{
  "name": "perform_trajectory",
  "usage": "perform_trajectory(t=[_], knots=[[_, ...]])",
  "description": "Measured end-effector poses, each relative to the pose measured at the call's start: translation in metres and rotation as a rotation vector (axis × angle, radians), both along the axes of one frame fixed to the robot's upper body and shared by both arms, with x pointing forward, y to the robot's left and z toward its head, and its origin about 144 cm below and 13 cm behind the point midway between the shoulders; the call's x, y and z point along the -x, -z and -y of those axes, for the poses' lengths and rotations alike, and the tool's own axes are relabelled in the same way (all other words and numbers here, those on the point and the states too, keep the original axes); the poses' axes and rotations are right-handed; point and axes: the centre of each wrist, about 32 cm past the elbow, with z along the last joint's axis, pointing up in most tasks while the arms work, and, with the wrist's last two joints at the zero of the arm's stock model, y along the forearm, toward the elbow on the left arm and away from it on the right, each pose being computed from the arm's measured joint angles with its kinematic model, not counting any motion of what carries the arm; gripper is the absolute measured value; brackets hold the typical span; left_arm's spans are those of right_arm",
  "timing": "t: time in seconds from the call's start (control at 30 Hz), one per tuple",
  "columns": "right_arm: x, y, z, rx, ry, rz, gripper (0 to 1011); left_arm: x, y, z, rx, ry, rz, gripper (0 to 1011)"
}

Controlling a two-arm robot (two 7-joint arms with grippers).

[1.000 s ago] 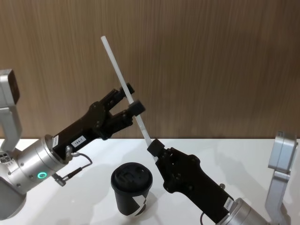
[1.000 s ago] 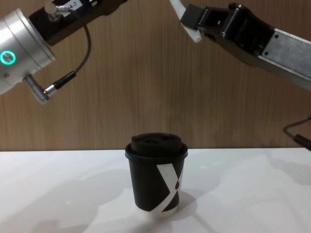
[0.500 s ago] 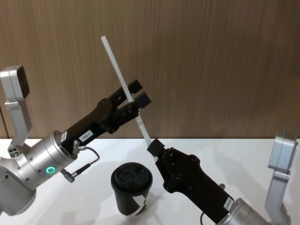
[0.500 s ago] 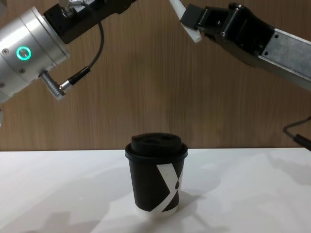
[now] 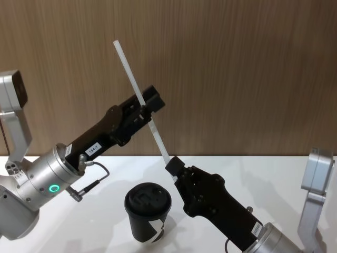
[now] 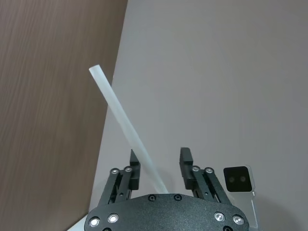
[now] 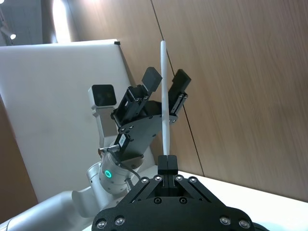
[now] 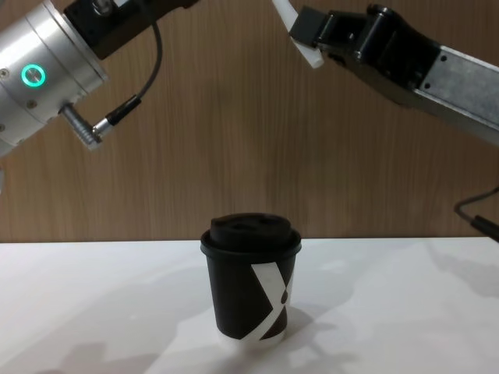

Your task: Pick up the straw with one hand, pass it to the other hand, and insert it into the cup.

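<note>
1. The cup (image 8: 251, 284) stands upright on the white table (image 8: 93, 312), closest to the robot, with its black lid (image 8: 251, 232) on and nothing in it.
2. Just behind the cup and to its right in the head view, the right gripper (image 5: 172, 167) reaches up and to the left from the lower right corner. Its fingers are pressed together on the bottom end of the straw (image 5: 131, 79), which they pinch right at their tips (a short stub pokes out below them in the chest view).
3. From that grip the straw rises well clear of the cup, leaning up and to the left. Its free top end is in front of the wall (image 5: 237, 68).
4. About halfway up the straw is the left gripper (image 5: 150, 105), on the arm that comes in from the left with the green ring light (image 5: 52, 188) on its silver wrist. Its two fingers sit one on each side of the straw at a narrow spread. Both wrist views show a gap between the fingers, so they are around the straw and not clamped on it.
5. The brown wood-grain wall closes off the back.
</note>
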Motion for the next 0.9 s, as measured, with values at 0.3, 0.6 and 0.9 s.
perform_trajectory(t=[0.3,0.6,0.9], knots=[[0.0000,0.0000,0.0000,0.000,0.000,0.000,0,0.0011,-0.0016,-0.0041,0.009,-0.011,0.017,223],[0.0000,0.0000,0.0000,0.000,0.000,0.000,0,0.0017,-0.0021,-0.0062,0.013,-0.013,0.031,85],[0.0000,0.0000,0.0000,0.000,0.000,0.000,0,0.0021,-0.0018,-0.0066,0.017,-0.012,0.040,30]])
